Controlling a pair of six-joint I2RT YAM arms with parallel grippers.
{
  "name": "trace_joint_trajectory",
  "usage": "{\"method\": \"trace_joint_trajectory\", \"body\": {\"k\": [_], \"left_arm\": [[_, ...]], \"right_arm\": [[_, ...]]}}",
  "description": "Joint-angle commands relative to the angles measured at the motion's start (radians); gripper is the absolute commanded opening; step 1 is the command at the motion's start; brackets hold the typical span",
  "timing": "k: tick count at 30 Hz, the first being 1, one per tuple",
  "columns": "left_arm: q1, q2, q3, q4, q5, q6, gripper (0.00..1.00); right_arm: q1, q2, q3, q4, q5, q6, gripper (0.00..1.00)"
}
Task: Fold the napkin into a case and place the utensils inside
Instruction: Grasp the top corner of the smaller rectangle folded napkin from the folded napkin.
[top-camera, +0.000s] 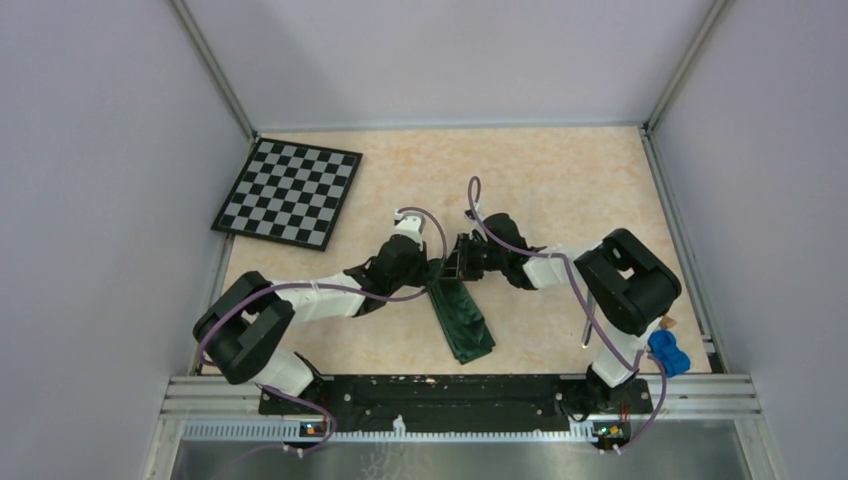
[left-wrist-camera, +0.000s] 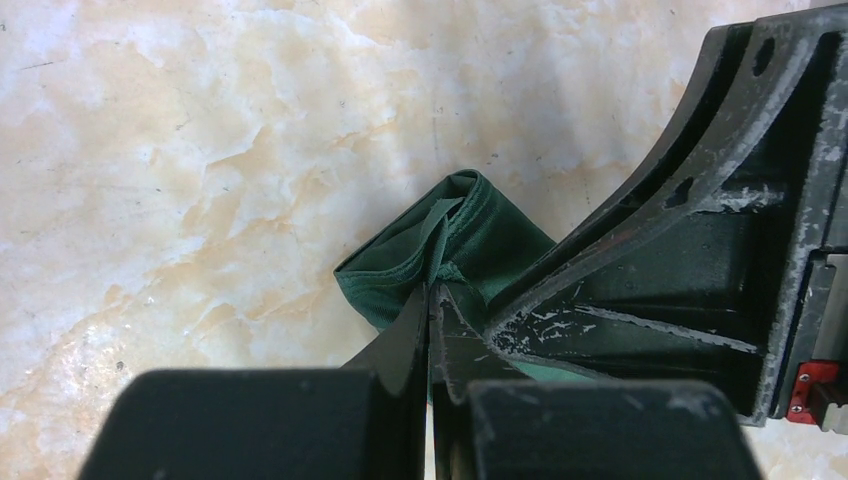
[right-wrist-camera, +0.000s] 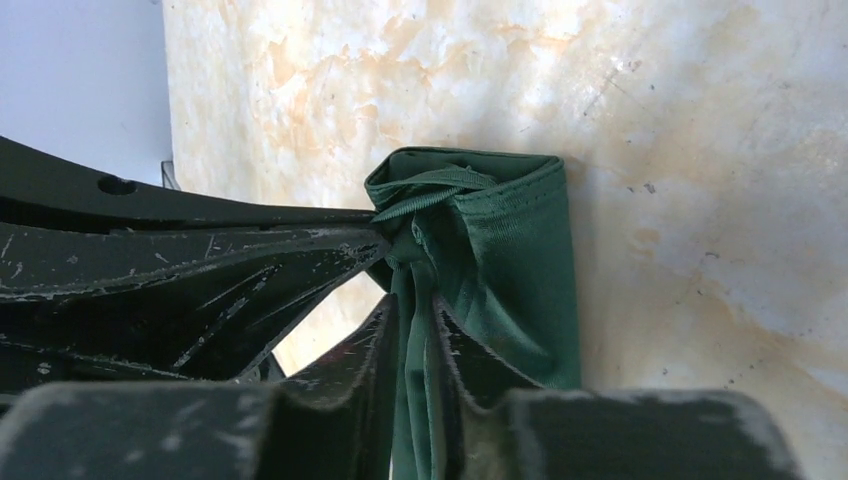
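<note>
The dark green napkin (top-camera: 463, 320) lies folded into a long narrow strip in the middle of the table, running from the centre toward the near edge. Both grippers meet at its far end. My left gripper (top-camera: 437, 268) is shut, its tips (left-wrist-camera: 433, 287) pinching a gathered fold of the cloth (left-wrist-camera: 470, 230). My right gripper (top-camera: 458, 262) (right-wrist-camera: 412, 300) is shut on a band of the same cloth (right-wrist-camera: 510, 270) that runs down between its fingers. A slim silver utensil (top-camera: 587, 331) shows beside the right arm, mostly hidden by it.
A black-and-white checkered board (top-camera: 290, 192) lies at the far left. A blue toy car (top-camera: 668, 353) and a small tan piece (top-camera: 667, 322) sit at the right edge by the right arm's base. Grey walls enclose the table on three sides.
</note>
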Motion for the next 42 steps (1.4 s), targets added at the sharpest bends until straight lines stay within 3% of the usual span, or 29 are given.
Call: {"method": "trace_joint_trajectory", "body": {"k": [1, 5, 9, 13, 17, 20, 31, 42], "left_arm": [[0.003, -0.014, -0.001, 0.026, 0.028, -0.018, 0.0], [0.002, -0.002, 0.004, 0.033, 0.048, -0.03, 0.0], [0.003, 0.004, 0.0, 0.034, 0.045, -0.042, 0.0], [0.003, -0.021, -0.014, 0.016, 0.018, -0.04, 0.0], [0.011, -0.045, -0.032, 0.015, 0.007, -0.034, 0.0], [0.012, -0.047, -0.031, 0.012, 0.003, -0.03, 0.0], [0.016, -0.059, -0.026, 0.01, 0.014, -0.033, 0.0], [0.016, -0.051, -0.02, 0.011, 0.021, -0.038, 0.0]], "right_arm": [[-0.003, 0.076, 0.03, 0.107, -0.043, 0.023, 0.09], [0.025, 0.142, 0.092, 0.17, -0.041, 0.08, 0.03], [0.028, 0.187, 0.123, 0.129, 0.062, 0.111, 0.02], [-0.006, 0.136, 0.045, 0.157, 0.05, 0.126, 0.09], [-0.012, 0.038, 0.0, 0.078, 0.039, 0.064, 0.22], [-0.019, -0.012, -0.027, 0.067, 0.032, 0.049, 0.24], [-0.009, 0.058, 0.039, 0.121, -0.014, 0.072, 0.01], [0.03, 0.108, 0.06, 0.182, -0.028, 0.123, 0.04]]}}
